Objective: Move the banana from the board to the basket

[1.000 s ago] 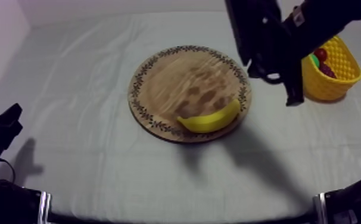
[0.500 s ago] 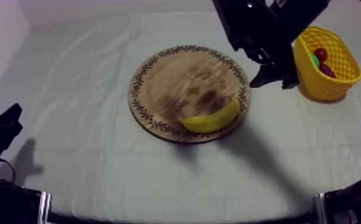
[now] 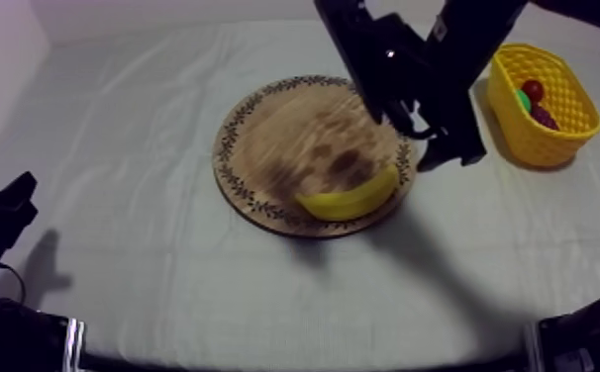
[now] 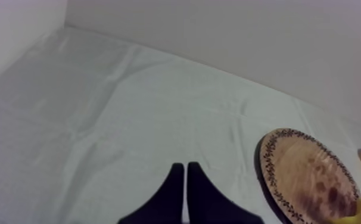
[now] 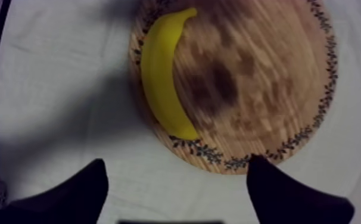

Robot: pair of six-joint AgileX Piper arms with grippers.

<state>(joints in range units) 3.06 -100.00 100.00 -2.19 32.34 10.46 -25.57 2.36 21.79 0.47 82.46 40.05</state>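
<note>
My right gripper (image 3: 425, 139) hangs over the 3 o'clock edge of the wooden board (image 3: 294, 148), with its two black fingers (image 5: 75, 190) spread wide and nothing between them. The banana (image 3: 351, 196) lies on the board by its 5 o'clock rim, near that gripper. The yellow basket (image 3: 547, 143) sits off the board toward 2 o'clock with a small red fruit (image 3: 533, 90) inside. My left gripper (image 4: 186, 179) rests far off toward 8 o'clock, its fingers pressed together on nothing.
</note>
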